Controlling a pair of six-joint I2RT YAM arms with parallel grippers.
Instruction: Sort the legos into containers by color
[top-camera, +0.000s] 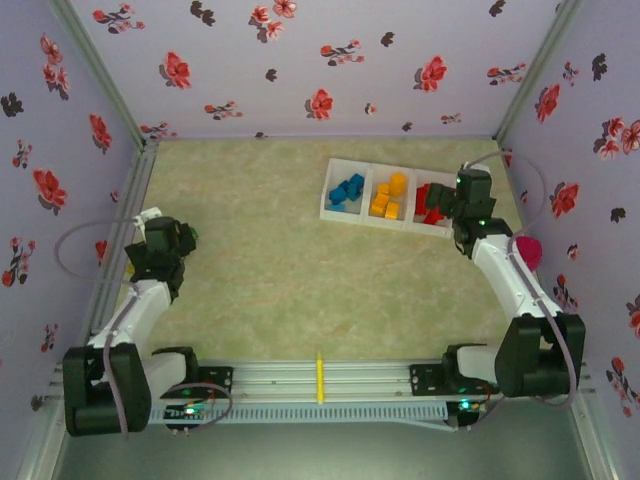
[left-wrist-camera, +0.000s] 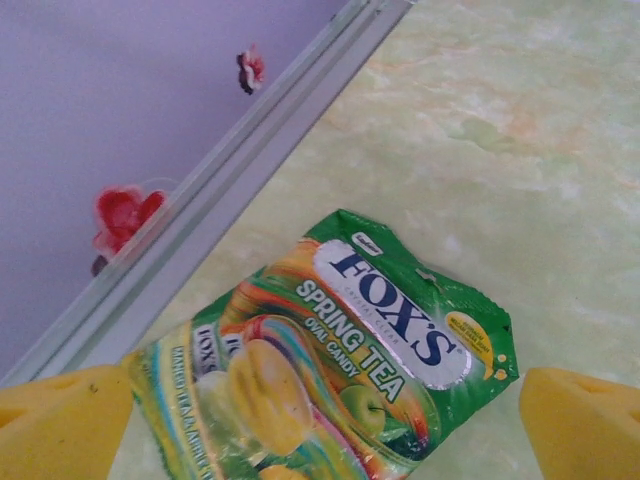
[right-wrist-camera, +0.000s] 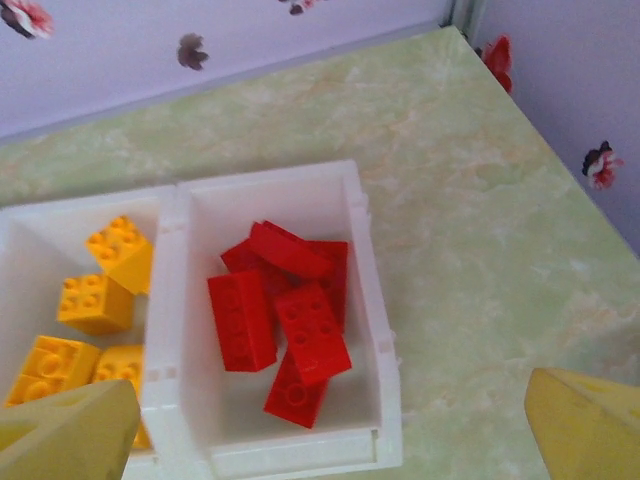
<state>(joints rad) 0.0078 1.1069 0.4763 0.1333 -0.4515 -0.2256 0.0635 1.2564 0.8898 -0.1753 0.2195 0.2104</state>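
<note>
Three joined white containers (top-camera: 364, 193) stand at the back right. The left one holds blue legos (top-camera: 347, 190), the middle one orange-yellow legos (top-camera: 388, 197), the right one red legos (top-camera: 428, 203). My right gripper (top-camera: 440, 207) hangs over the red bin, partly hiding it. In the right wrist view the right gripper (right-wrist-camera: 330, 440) is open above several red legos (right-wrist-camera: 285, 320) lying loose in their container (right-wrist-camera: 375, 300), with orange-yellow legos (right-wrist-camera: 95, 300) in the bin beside. My left gripper (top-camera: 165, 250) is far left, open (left-wrist-camera: 320, 430), nothing between its fingers.
A green-yellow candy packet (left-wrist-camera: 400, 310) lies flat under the left gripper, close to the left wall's metal rail (left-wrist-camera: 230, 180). A thin yellow stick (top-camera: 320, 378) rests on the front rail. A pink object (top-camera: 527, 248) sits by the right wall.
</note>
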